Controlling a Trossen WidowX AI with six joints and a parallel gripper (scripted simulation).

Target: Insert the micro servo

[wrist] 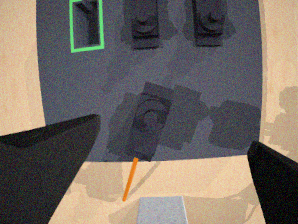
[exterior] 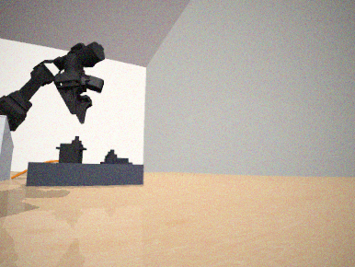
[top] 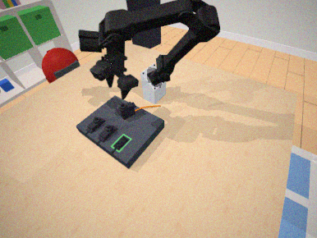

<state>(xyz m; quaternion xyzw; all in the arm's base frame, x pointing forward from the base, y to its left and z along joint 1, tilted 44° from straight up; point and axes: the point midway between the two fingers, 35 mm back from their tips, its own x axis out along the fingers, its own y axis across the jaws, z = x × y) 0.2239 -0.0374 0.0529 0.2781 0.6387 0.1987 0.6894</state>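
1. Top view: A black gripper (top: 117, 91) (exterior: 82, 121) (wrist: 176, 136) hangs over the rear of a dark deck (top: 141, 135) (exterior: 98, 176) (wrist: 75, 105) on a wooden counter (top: 193, 180) (exterior: 239, 216) (wrist: 20, 80). The loose micro servo (top: 126, 109) (exterior: 71, 153) (wrist: 149, 121) stands on the deck, its orange cable (top: 148, 107) (exterior: 19, 175) (wrist: 130, 180) trailing past the edge. Two seated servos (top: 96, 124) (top: 108, 133) (wrist: 145, 25) (wrist: 209, 25) line up beside the green-marked pocket (top: 121, 143) (wrist: 87, 25), unfilled.

2. Exterior view: The fingertips hover above the upright servo, shaft uppermost, with air between them and it. The step in hand appears to be lining up for the grasp; a straight descent, stopping short of the deck, should suit it.

3. Wrist view: The fingers stand wide apart with nothing between them. The servo lies between their lines of approach, turned slightly askew to the pocket. A good grasp calls for matching the wrist to the servo's flat sides, centering before closing, and keeping the fingers off the cable. Closing askew could twist or tip the body; squaring it to the pocket can follow once it is lifted.
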